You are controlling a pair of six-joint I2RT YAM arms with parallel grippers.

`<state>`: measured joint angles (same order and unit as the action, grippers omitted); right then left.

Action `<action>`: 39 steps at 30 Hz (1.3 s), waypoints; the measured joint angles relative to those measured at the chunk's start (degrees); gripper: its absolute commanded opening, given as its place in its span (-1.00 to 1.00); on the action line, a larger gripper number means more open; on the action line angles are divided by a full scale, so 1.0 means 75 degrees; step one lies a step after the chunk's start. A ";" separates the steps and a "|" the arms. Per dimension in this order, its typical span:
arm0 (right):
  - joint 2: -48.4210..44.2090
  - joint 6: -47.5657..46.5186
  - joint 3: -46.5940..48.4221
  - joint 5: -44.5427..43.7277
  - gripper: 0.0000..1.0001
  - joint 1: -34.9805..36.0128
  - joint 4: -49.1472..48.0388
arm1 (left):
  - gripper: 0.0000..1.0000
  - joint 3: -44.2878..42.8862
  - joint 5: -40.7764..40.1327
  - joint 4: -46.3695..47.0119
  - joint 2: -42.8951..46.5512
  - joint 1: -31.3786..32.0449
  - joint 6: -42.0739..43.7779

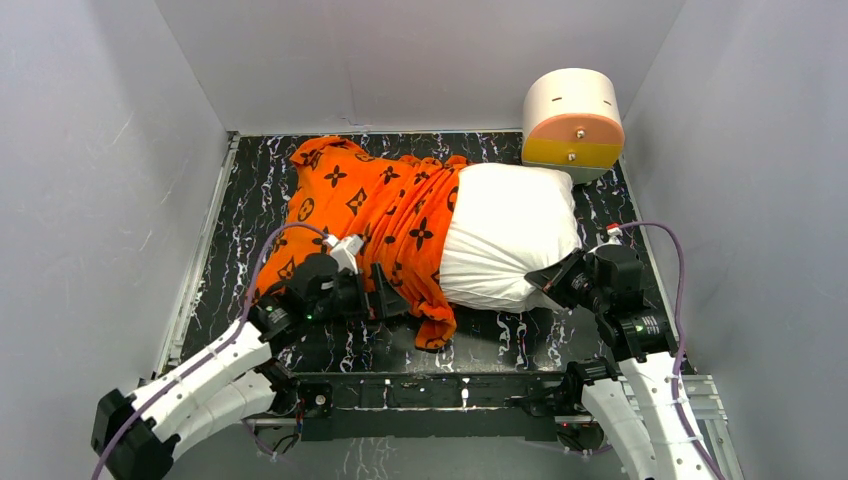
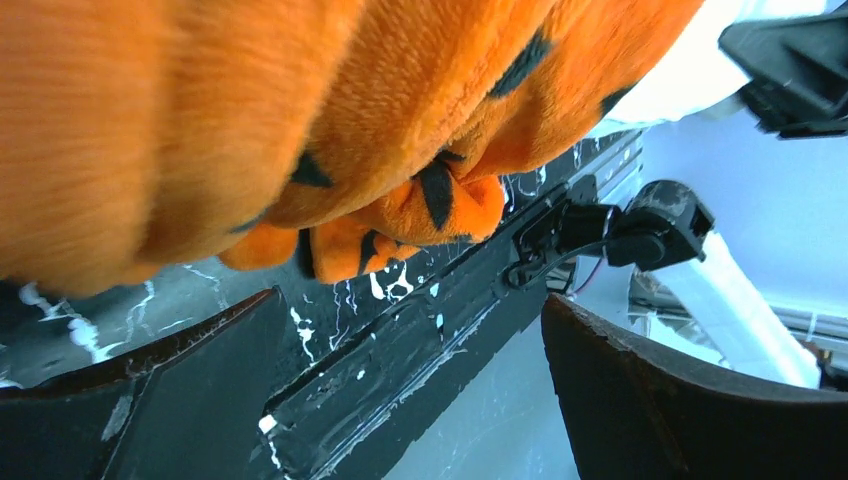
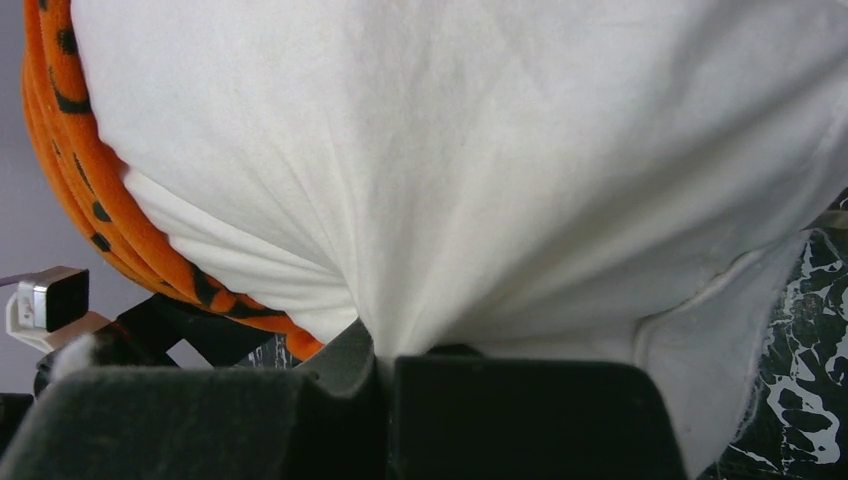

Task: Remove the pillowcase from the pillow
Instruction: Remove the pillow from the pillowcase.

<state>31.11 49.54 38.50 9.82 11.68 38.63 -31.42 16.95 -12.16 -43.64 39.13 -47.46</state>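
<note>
Top external view: the pillow (image 1: 510, 235) lies across the middle of the dark marbled surface (image 1: 250, 200), its right half bare and white. The pillowcase (image 1: 370, 205) covers only its left half, bunched in folds at the middle, with an orange flap hanging down at the near edge. A round drawer box (image 1: 572, 120) stands at the far right corner, just beyond the pillow.

The left hand (image 1: 393, 298) sits at the near edge of the pillowcase, beside the hanging flap. In the left wrist view its fingers (image 2: 180, 400) are spread apart with only the surface between them, and the orange plush hangs just beyond their tips.

The right hand (image 1: 548, 275) is at the pillow's near right corner. In the right wrist view its fingers (image 3: 520, 420) are pressed together on a pinch of the white pillow cloth, which puckers into creases above them.
</note>
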 measured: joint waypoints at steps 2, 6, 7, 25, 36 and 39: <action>0.0003 -0.0006 0.0000 -0.0003 -1.00 0.0000 0.0003 | 0.97 0.0125 -0.0259 0.0367 -0.0382 0.0501 -0.0152; -0.0006 -0.0023 0.0000 0.0009 -1.00 0.0000 0.0000 | 0.96 0.0676 -0.1396 0.1883 -0.0985 0.1708 -0.0673; -0.0012 -0.0029 0.0000 0.0023 -1.00 0.0000 -0.0009 | 0.93 0.0912 -0.1603 0.2428 -0.1163 0.1918 -0.0816; -0.0143 -0.0052 0.0000 0.0017 -1.00 -0.0050 -0.0032 | -1.00 0.1428 -0.4552 0.5149 -0.2824 0.2375 -0.1195; 0.0175 -0.0262 0.0356 -0.0117 -1.00 0.0076 0.0149 | -1.00 0.1501 -0.6298 0.1451 0.0032 0.2457 -0.2288; 0.0198 -0.0347 0.0562 -0.0274 -1.00 0.0125 0.0303 | -1.00 0.1498 -0.6551 0.0385 0.1116 0.2480 -0.2684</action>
<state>32.60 46.94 42.72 7.77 12.62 40.91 -20.18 -32.18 -9.28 -35.27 57.74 -67.59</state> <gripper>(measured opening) 0.033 0.067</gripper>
